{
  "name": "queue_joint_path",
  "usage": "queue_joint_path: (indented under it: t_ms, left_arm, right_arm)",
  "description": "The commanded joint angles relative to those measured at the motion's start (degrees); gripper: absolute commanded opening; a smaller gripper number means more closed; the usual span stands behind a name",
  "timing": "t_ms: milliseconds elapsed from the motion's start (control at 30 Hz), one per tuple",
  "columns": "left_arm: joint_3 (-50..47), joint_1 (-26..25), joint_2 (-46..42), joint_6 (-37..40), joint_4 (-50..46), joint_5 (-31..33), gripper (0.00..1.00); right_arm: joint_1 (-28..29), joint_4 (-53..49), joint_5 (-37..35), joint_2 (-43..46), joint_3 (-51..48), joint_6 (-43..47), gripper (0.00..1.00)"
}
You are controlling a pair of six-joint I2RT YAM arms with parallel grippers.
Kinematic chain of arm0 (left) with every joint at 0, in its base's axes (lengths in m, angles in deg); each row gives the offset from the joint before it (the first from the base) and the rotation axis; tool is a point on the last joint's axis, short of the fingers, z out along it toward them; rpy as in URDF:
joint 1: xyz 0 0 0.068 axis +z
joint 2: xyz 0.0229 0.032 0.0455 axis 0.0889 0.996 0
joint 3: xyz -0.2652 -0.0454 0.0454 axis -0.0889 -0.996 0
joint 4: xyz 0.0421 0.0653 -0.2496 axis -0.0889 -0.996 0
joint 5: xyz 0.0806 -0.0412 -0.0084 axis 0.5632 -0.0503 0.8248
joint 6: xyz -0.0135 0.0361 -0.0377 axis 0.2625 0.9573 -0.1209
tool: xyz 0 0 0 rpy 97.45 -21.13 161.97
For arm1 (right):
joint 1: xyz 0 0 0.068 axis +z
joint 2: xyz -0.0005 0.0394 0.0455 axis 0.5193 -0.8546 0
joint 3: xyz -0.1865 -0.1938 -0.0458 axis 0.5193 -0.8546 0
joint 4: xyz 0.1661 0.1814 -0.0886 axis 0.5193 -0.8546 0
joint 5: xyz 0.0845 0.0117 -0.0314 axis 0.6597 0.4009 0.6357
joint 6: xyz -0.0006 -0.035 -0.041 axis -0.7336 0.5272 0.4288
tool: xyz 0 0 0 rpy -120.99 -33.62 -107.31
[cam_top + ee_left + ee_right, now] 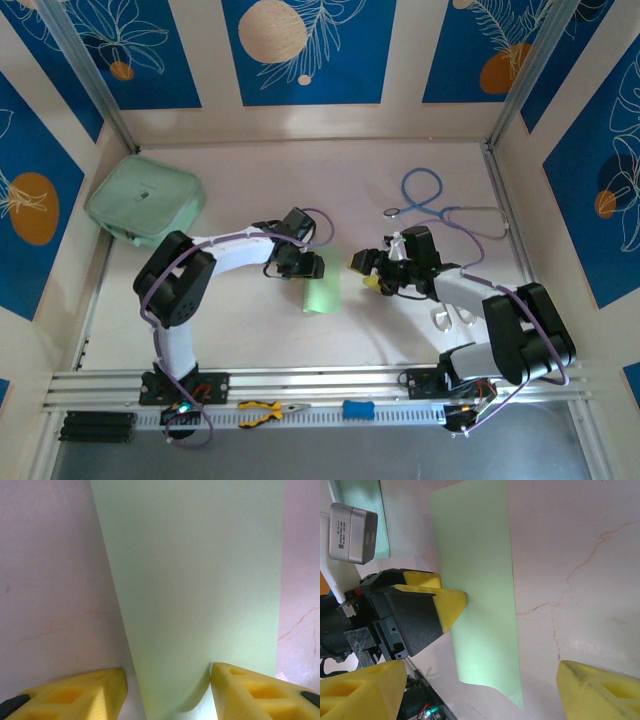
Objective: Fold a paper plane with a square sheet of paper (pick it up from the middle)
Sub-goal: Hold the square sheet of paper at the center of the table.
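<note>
1. In the top view we see the paper (pixel 322 293) lying on the table (pixel 250 335), between the two arms. It looks like a narrow rectangle, not a square, so we judge that the first fold in half is done. The nose and the wings are not yet made, so most of the task is left. The left end effector (pixel 310 270) is at the left long edge of the paper. The right end effector (pixel 365 272) is near, apart from the paper. The pouch (pixel 145 200) lies well apart.
2. In the left wrist view the fingers (pixel 75 695) stand half open, one over the bare table and one over the paper. Nothing is clamped between them, which the top view cannot tell us.
3. In the right wrist view the right fingers (pixel 365 690) are wide apart and hold nothing. Here we also see a left fingertip resting on the paper's long edge, and one end of the paper seems a little lifted.
</note>
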Motion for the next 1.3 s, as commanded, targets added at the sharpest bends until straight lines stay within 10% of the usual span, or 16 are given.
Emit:
queue_joint_path:
  t_ms: [0,1267]
  left_arm:
    - [-1.52,0.09,4.01,0.35,1.31,2.19,0.54]
    - [-1.34,0.06,4.83,-0.24,1.24,2.35,0.5]
  right_arm:
    - [0.31,-1.14,-0.2,-0.32,0.95,0.9,0.79]
    - [-0.59,-5.4,-3.64,3.35,0.53,1.82,0.8]
